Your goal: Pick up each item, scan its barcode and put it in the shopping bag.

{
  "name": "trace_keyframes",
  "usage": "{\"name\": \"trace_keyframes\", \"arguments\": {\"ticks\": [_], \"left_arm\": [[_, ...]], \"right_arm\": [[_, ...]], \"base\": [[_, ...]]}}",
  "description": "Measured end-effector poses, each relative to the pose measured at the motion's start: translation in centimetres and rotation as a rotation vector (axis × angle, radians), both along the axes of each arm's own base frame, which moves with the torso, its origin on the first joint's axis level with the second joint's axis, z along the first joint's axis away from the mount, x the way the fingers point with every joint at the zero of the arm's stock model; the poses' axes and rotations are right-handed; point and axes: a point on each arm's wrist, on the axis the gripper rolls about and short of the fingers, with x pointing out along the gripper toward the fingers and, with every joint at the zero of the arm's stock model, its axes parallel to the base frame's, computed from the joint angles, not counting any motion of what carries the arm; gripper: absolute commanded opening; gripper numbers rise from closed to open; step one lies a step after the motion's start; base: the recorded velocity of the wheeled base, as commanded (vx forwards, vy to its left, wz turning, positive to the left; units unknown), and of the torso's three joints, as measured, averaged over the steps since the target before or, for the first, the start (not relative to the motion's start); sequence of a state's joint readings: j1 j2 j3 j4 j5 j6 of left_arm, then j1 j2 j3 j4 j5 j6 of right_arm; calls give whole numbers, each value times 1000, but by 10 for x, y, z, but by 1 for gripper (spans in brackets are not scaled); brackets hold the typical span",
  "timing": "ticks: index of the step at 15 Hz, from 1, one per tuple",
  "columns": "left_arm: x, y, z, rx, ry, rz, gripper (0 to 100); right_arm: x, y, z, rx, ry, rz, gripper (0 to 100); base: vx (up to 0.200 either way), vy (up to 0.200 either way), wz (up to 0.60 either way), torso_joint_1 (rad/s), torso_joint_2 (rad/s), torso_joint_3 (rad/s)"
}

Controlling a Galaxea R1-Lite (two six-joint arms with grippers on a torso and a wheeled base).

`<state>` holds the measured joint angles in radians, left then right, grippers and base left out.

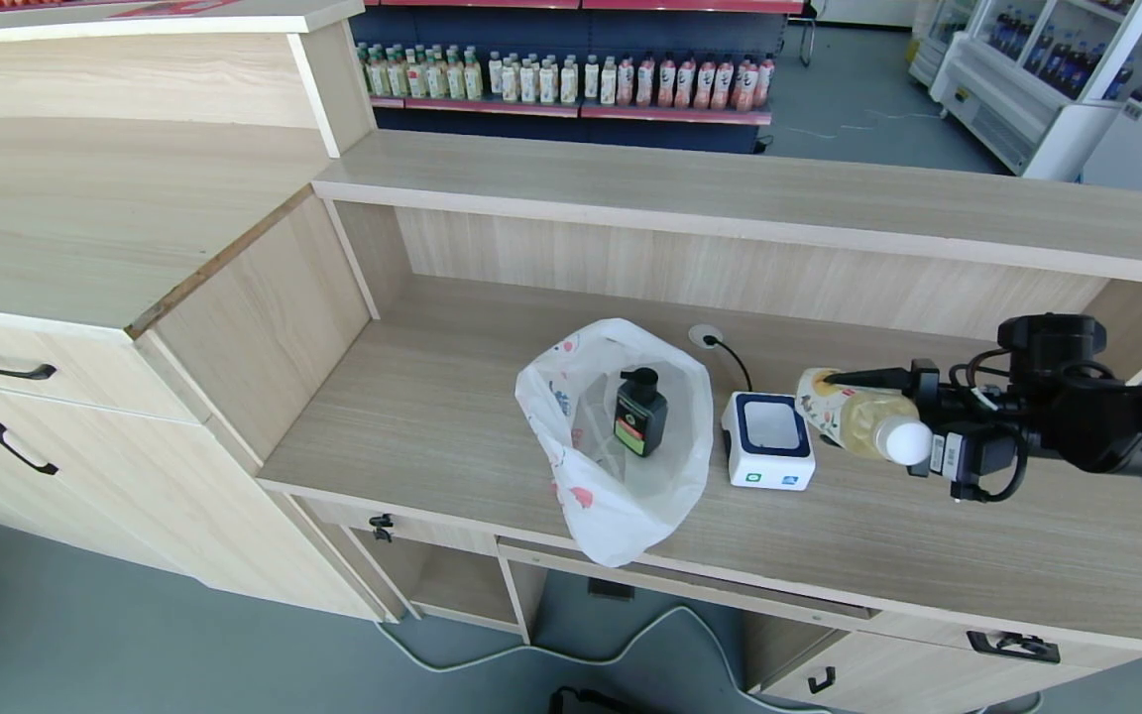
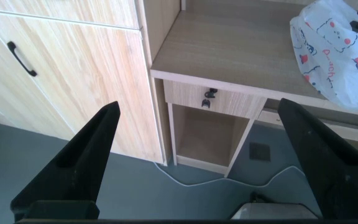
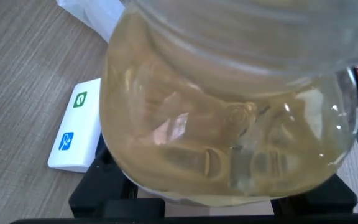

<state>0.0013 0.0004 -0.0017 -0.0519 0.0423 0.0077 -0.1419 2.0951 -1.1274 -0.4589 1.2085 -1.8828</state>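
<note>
My right gripper (image 1: 873, 412) is shut on a drink bottle (image 1: 854, 415) of pale yellow liquid with a white cap, held lying sideways just right of the white barcode scanner (image 1: 767, 441). The same bottle (image 3: 229, 118) looms close in the right wrist view, with the scanner (image 3: 76, 127) beside it. A white plastic shopping bag (image 1: 591, 466) stands open left of the scanner, and a dark pump bottle (image 1: 640, 412) stands upright inside it. My left gripper (image 2: 201, 162) hangs open over the floor in front of the counter, with the bag (image 2: 334, 53) far off on the counter.
The scanner's black cable (image 1: 730, 359) runs to a port in the wooden counter (image 1: 432, 397). A raised ledge (image 1: 730, 198) borders the counter's back, and a cabinet with drawers (image 1: 26, 387) stands at the left. Shelves of bottles (image 1: 571, 79) line the room behind.
</note>
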Motion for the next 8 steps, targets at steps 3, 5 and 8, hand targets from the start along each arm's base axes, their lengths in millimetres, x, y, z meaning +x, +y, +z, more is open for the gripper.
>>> {"name": "trace_keyframes", "arguments": {"ticks": [3,5,8], "left_arm": [[0,0,0,0,0,0,100],[0,0,0,0,0,0,100],[0,0,0,0,0,0,100]], "right_arm": [[3,0,-4,-1,8,-3,0],[3,0,-5,-1,12,-5,0],[7,0,-1,-4,-3,-6,0]], "base": [[0,0,0,0,0,0],[0,0,0,0,0,0],[0,0,0,0,0,0]]}}
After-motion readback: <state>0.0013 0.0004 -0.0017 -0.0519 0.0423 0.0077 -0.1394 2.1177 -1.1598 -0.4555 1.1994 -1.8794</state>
